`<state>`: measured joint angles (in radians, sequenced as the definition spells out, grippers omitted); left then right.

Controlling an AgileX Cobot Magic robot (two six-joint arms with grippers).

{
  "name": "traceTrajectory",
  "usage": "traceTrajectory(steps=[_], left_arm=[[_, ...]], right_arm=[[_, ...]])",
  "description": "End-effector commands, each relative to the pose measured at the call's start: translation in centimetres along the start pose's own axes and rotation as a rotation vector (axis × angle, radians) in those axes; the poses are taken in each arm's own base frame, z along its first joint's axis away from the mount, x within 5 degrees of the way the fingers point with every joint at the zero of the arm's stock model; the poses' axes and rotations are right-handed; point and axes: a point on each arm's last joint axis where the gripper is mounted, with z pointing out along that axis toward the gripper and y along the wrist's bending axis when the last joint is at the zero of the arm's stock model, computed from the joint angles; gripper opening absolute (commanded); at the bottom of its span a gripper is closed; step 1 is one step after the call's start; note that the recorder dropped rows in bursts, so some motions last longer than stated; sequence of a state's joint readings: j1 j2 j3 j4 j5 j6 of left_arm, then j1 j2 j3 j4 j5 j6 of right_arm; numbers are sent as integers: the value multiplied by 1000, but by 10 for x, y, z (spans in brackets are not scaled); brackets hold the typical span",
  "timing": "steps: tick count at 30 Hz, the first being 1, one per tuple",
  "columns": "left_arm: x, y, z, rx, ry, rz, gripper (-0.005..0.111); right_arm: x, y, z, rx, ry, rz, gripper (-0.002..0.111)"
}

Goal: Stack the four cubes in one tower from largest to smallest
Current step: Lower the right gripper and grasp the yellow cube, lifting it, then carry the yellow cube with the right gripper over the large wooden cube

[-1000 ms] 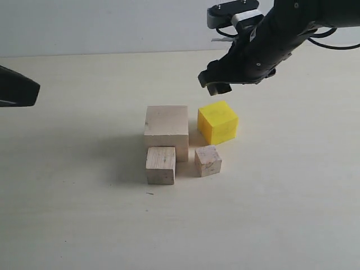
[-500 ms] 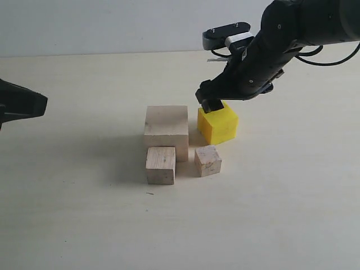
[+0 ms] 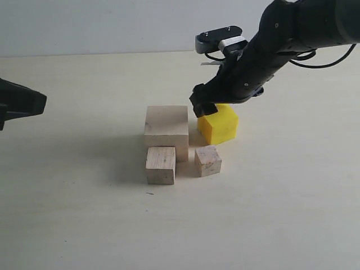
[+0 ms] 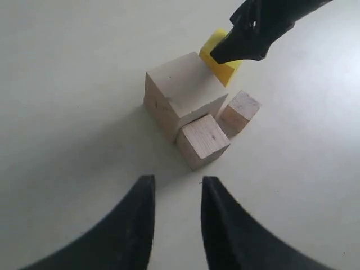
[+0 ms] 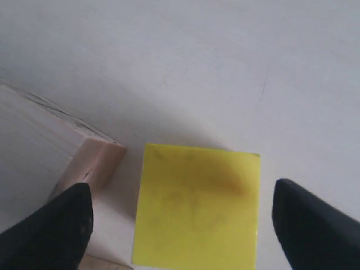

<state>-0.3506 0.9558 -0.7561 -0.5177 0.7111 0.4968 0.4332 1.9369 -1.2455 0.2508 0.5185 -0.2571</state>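
Right wrist view alone shows right end effector (image 5: 183, 220) spread wide, straddling yellow cube (image 5: 197, 216).

Partly covered: yellow cube (image 3: 220, 126)
In the exterior view the right tool (image 3: 209, 106) hides the yellow cube's far top corner; in the right wrist view the large cube (image 5: 34, 146) beside it and both fingers (image 5: 50, 225) run off the edge.

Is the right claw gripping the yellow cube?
No, the right claw is open, with gaps showing between its fingers and the yellow cube.
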Motion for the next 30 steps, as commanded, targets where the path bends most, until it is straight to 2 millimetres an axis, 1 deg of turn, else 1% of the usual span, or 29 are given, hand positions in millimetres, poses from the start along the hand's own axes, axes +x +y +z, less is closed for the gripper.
traceTrajectory(steps=[1,9,12,14,17,18,21,23,30], left_arm=[[0,1,-1,-9,-6,0,30],[0,1,-1,-10,-9,0,30],[0,1,-1,-10,-9,0,30],[0,1,-1,-11,-8,2,30],[0,1,-1,-11,-8,2,30],[0,1,-1,-11,-8,2,30],[0,1,-1,-11,-8,2,30],[0,1,-1,-11,-8,4,30],[0,1,-1,-12,-7,5,30]], right_arm=[[0,-1,10,3,3,-14,82],[5,-3,27,10,23,-13,80],[4,-4,27,21,16,-30,76],[4,-6,27,36,15,-58,68],[5,-7,24,59,36,-108,49],[5,-8,22,63,44,-121,40],[4,-7,11,71,48,-143,14],[0,-6,-1,73,25,-146,1],[-17,1,-61,87,-127,-154,0]])
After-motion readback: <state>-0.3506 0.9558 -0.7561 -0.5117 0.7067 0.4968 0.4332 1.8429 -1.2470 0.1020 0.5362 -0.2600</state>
